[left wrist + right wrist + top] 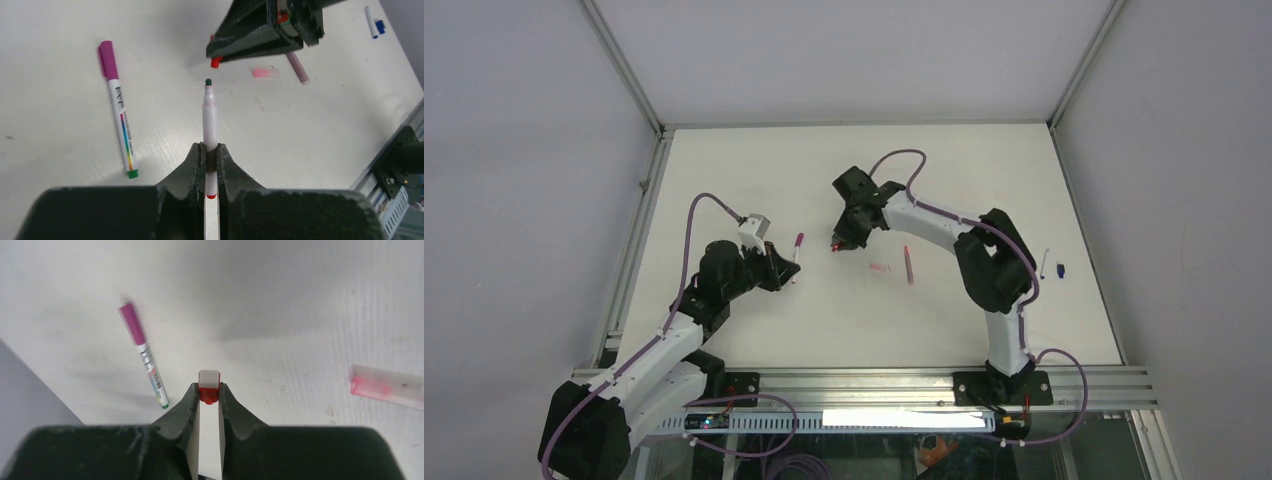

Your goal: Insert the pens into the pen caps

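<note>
Our left fingers point(210, 149) are clamped on an uncapped pen point(209, 115), with the nib pointing forward, clear of the table point(55, 165), so a cap can meet it. Our right fingers point(209, 389) pinch a red cap point(215, 62) just beyond that nib, not yet touching, probably to line the two up. A magenta-capped pen point(120, 112) lies beside them, and a pink cap point(261, 73) lies farther off.

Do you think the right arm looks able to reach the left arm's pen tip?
Probably yes: the right pincer, shut on a red cap, hangs just beyond the pen tip, with nothing between.
</note>
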